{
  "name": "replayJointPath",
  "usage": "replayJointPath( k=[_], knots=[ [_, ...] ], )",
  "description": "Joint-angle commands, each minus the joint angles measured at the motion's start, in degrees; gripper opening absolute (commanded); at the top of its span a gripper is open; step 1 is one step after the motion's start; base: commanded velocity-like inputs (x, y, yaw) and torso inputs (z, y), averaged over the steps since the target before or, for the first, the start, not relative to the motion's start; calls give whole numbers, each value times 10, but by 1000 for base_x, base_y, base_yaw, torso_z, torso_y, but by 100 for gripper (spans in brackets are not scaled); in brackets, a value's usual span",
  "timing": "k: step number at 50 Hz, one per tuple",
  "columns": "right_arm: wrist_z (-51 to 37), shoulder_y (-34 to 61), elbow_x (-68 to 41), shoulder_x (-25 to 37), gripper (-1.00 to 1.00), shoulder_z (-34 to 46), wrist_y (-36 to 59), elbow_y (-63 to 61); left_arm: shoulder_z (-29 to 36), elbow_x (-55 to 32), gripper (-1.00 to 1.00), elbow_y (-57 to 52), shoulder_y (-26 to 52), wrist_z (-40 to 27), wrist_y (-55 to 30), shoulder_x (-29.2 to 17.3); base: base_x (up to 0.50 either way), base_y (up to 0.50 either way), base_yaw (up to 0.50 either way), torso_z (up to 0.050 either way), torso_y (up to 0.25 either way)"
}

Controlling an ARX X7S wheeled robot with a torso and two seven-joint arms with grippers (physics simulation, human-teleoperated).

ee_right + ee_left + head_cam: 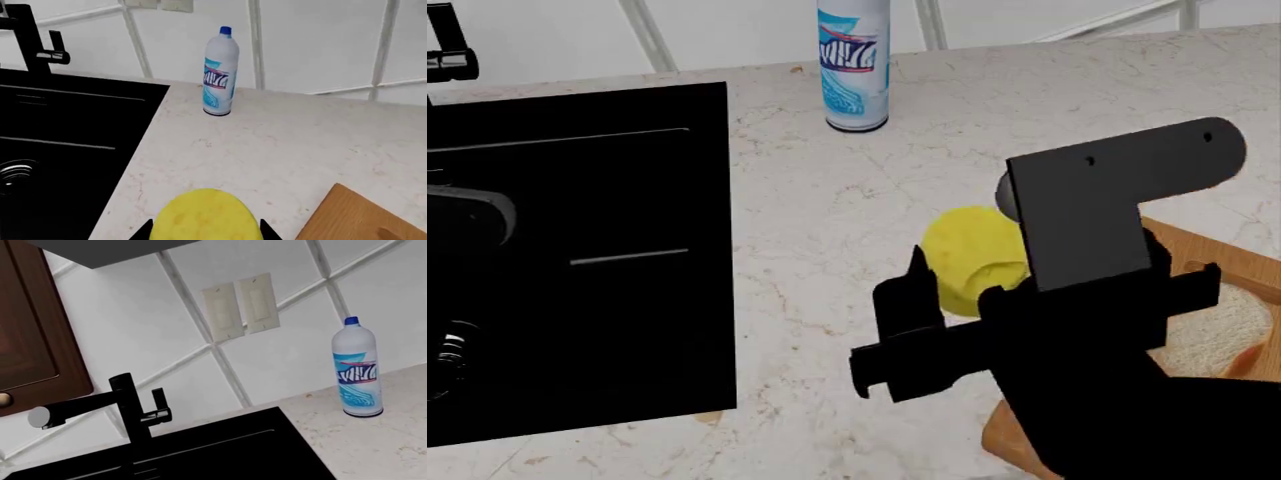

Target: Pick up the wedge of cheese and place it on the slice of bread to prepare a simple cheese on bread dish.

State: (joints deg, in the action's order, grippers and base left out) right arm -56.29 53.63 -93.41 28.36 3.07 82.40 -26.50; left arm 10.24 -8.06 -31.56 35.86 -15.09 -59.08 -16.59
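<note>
The wedge of cheese [972, 255], a bright yellow rounded chunk, sits between the fingers of my right gripper [961, 290], just left of the wooden board. In the right wrist view the cheese [207, 215] fills the gap and both black fingertips [143, 233] press against its sides. The slice of bread [1228, 330], pale crumb with tan crust, lies on the cutting board [1012, 440] at the right, mostly hidden by my right arm. My left gripper's fingers show in no view.
A white and blue spray bottle [854, 65] stands at the back of the speckled counter; it also shows in the right wrist view [220, 72] and the left wrist view [358, 370]. A black sink [574, 260] with a black faucet [127, 405] fills the left.
</note>
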Motion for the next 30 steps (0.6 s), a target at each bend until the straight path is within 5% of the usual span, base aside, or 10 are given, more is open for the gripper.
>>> replayJointPath(
  k=[1, 17, 30],
  knots=[
    [-96, 94, -87, 61, -100, -33, -10, 36, 2, -1, 100, -1, 2, -3, -2, -2, 0, 0, 0, 0, 0],
    [-163, 90, -19, 92, -100, -47, -50, 93, 2, -2, 100, 0, -1, -6, 1, -3, 0, 0, 0, 0, 0],
    [-101, 112, 49, 81, -100, -25, -70, 169, 2, -4, 100, -2, 0, -8, -1, -4, 0, 0, 0, 0, 0]
  ],
)
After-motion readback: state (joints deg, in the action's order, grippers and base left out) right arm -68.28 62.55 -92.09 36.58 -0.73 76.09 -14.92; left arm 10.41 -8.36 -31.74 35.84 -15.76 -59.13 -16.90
